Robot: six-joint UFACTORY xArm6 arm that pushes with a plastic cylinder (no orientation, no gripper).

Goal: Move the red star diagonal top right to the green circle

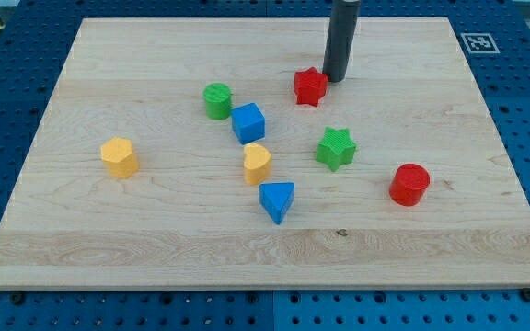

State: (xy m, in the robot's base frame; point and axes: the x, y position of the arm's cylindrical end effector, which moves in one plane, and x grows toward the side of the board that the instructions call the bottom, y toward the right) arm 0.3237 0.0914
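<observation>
Nearest the view's bottom edge of my wooden board (155, 248) sits the blue triangular block (277, 200), its point turned downward. Just above it and slightly to the view's left stands a yellow block (257, 164) with a rounded, heart-like outline, and well off to the view's left rests a second yellow block (119, 157), six-sided as far as I can make out. Over on the view's right a red cylinder (409, 184) stands alone, and up and left of it lies the green star (336, 148). Further back, the blue cube (247, 122) sits just beside the green circle (217, 100), which lies up and to its left; whether the two touch I cannot tell. Farthest of all is the red star (310, 86), a small, bright red piece with stubby points and a flat top, lying to the view's right of the green circle and a little higher, well apart from it. My tip (335, 79) stands at the red star's right side, touching it or very nearly so. I carry no pincer at all, only this dark rod, so there is nothing to open or close.
</observation>
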